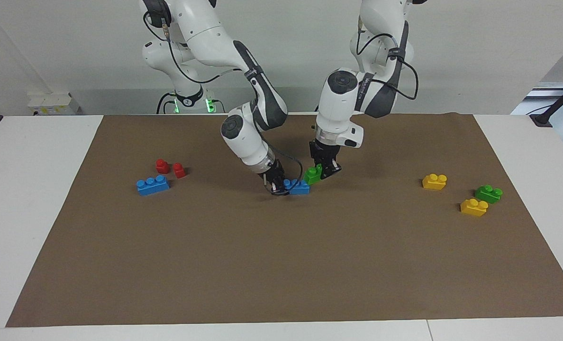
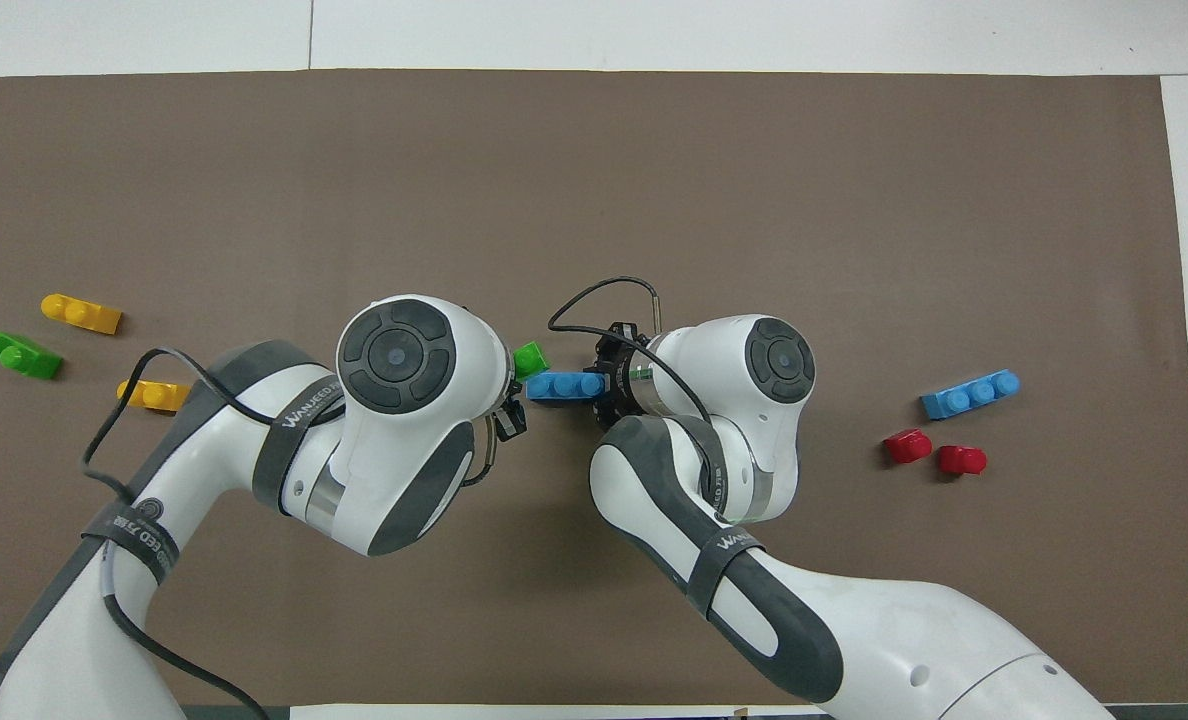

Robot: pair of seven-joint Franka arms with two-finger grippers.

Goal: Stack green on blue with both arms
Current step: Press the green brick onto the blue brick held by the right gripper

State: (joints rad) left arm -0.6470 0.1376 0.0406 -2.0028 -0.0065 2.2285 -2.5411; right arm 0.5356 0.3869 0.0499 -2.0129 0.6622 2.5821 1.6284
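Note:
My left gripper [image 1: 326, 170] is shut on the light-green two-stud brick [image 1: 313, 174] and holds it, tilted, well above the mat beside the free end of a blue three-stud brick [image 1: 299, 187]. I cannot tell whether the two bricks touch. My right gripper [image 1: 276, 185] is shut on the other end of that blue brick, which sits at mat level. In the overhead view the green brick [image 2: 531, 358] peeks out from under the left wrist, next to the blue brick [image 2: 559, 385] and the right gripper [image 2: 604, 385].
A second blue brick [image 1: 152, 184] and two small red pieces [image 1: 162, 166] lie toward the right arm's end. Two yellow bricks [image 1: 434, 181] [image 1: 474, 207] and a darker green brick [image 1: 488, 193] lie toward the left arm's end. The brown mat [image 1: 281, 265] covers the table.

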